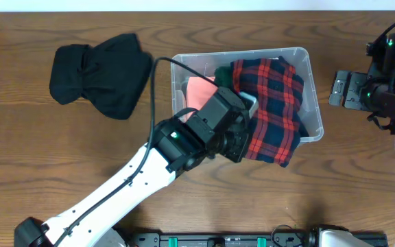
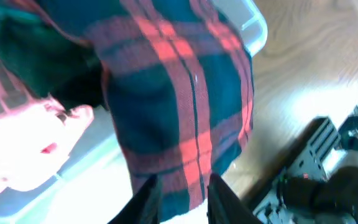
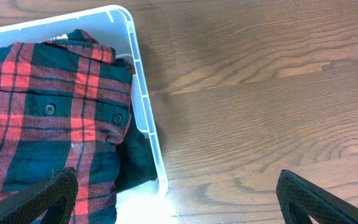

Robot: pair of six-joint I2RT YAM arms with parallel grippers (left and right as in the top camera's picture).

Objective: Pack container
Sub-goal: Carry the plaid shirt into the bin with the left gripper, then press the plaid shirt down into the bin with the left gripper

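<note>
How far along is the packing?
Done: pink cloth and dark green cloth lie in the container. In hand: left gripper pinches the plaid shirt, which hangs over the rim. Left: the black garment on the table; right gripper is open.

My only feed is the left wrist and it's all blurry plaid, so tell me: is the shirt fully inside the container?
Observer: No. Overhead, the plaid shirt drapes over the container rim on the robot's side, its tail outside.
Operator: Anything left to pack?
Observer: A black garment lies on the table, to the container's left.
Operator: Is the right arm in the way?
Observer: No; the right gripper is open, over bare wood beside the container.
</note>
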